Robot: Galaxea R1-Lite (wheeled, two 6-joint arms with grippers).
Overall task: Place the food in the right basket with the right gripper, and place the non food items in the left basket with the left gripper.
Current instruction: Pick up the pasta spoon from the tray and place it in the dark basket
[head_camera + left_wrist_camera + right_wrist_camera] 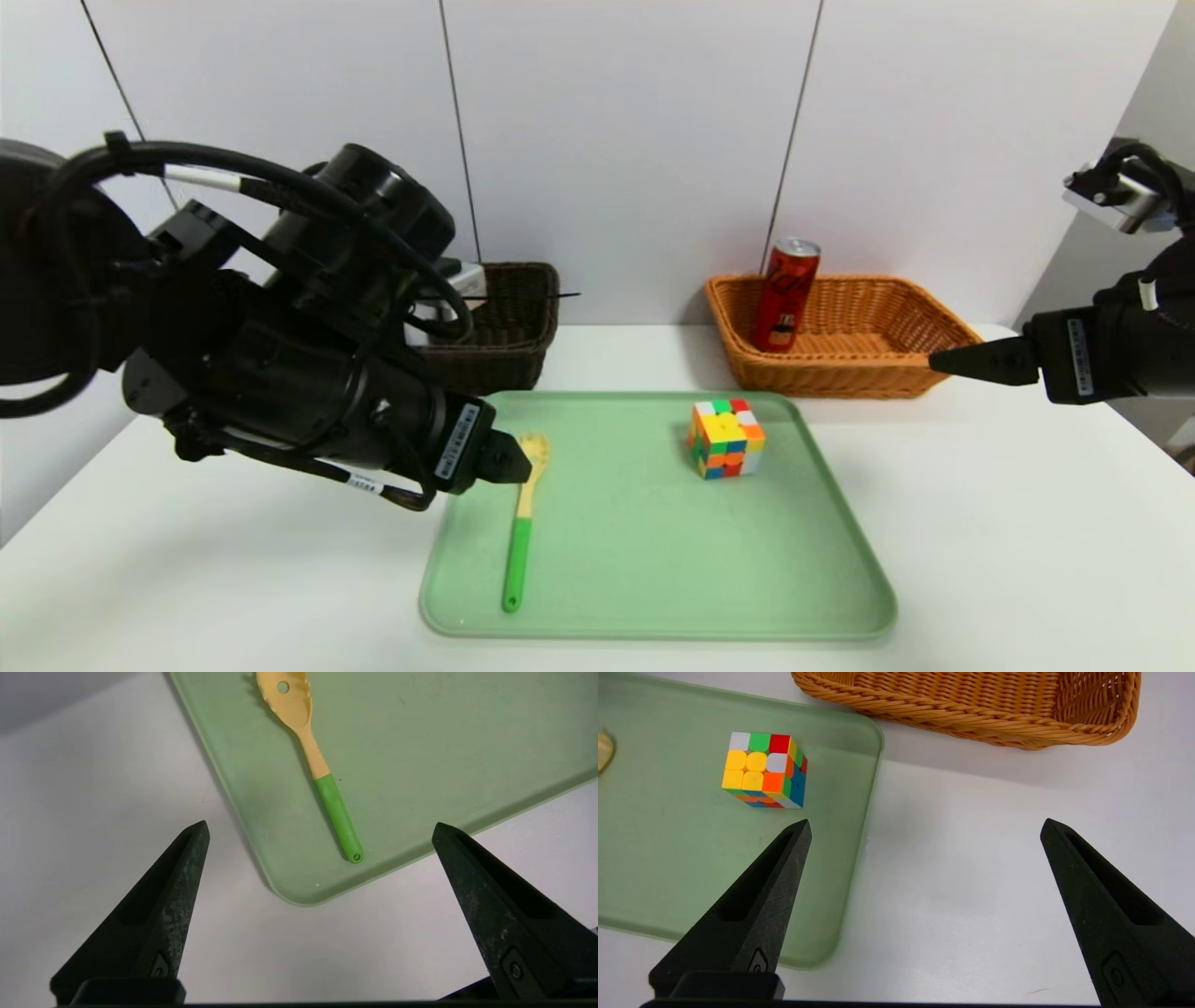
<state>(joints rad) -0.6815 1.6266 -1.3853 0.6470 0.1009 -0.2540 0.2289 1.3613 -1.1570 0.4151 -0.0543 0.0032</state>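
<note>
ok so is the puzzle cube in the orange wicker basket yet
No, the puzzle cube sits on the green tray.

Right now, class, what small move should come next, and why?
Probably lower the open left gripper toward the slotted spoon: it lies on the green tray between the spread fingers as the left wrist view shows it, and this non-food item belongs in the dark brown basket.
</note>
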